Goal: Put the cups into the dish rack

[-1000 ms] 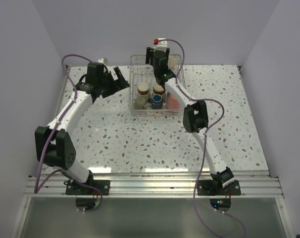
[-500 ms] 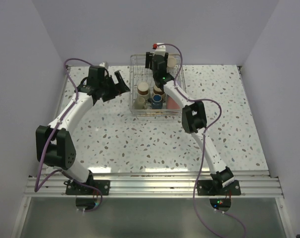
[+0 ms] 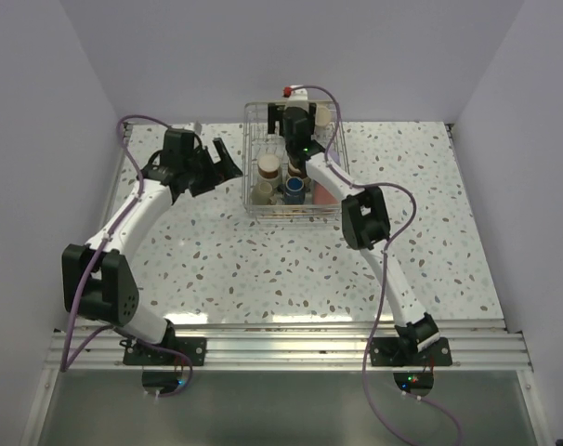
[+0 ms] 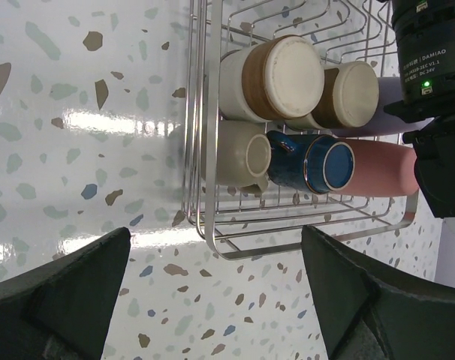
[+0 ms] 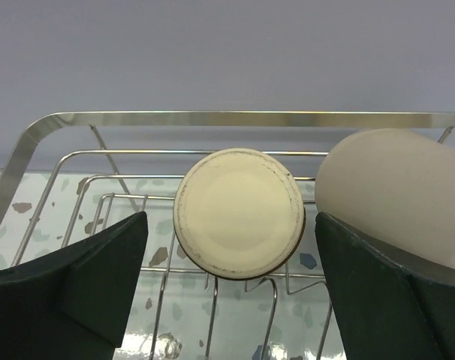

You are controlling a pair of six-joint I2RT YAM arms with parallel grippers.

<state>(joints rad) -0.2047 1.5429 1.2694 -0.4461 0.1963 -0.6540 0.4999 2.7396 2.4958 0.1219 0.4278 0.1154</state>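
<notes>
Our left arm's stretched toward the desk's far-left corner, left gripper (image 4: pixel 221 300) spread wide. Our right arm reaches out to the middle of the far edge, right gripper (image 5: pixel 229 289) gaping too.

Ahead of the left gripper (image 4: pixel 216 232) I am counting one dish rack (image 4: pixel 200 150) holding two brown-banded cream cups (image 4: pixel 276 79), one beige cup (image 4: pixel 239 154), one blue mug (image 4: pixel 317 163), one coral-pink cup (image 4: pixel 381 166) and a sliver of one lavender cup (image 4: pixel 384 91). Between the fingers of the right gripper (image 5: pixel 231 217) I am seeing one cream cup base (image 5: pixel 237 212), and one tan cup (image 5: pixel 393 191) beside its right finger.
</notes>
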